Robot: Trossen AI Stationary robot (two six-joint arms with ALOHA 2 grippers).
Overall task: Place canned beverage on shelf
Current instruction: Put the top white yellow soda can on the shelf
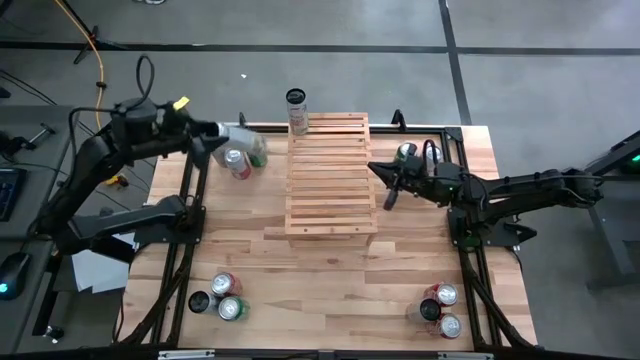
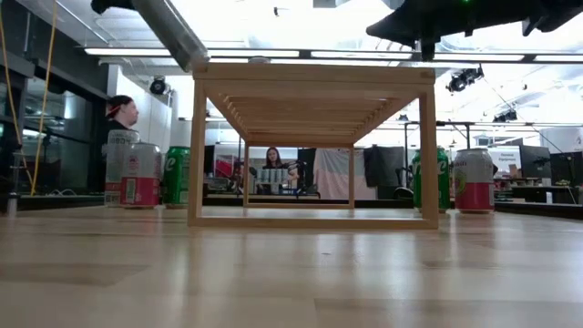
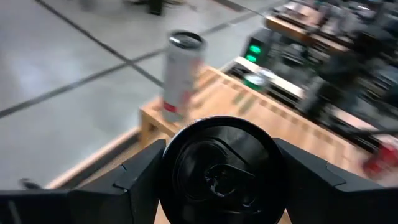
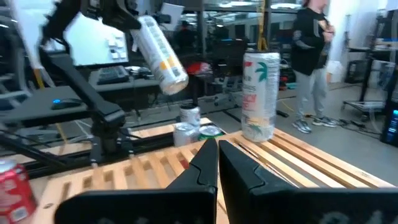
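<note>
A pale can (image 4: 160, 55) is held tilted in the air, clamped in the left gripper (image 1: 222, 137), just beside the shelf (image 1: 330, 175) on whose far end another can (image 1: 297, 110) stands, while the right gripper (image 1: 388, 185) is kept closed at the shelf's opposite side.

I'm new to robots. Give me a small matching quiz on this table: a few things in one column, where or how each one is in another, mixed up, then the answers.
Things:
1. left gripper
2. right gripper
3. tall white can
4. shelf

Place or state:
A. upright at the shelf's far end
B. shut, empty, beside the shelf
C. on the middle of the table
D. holding a tilted can in the air

Pairs: 1-D, 2-B, 3-A, 4-C
</note>
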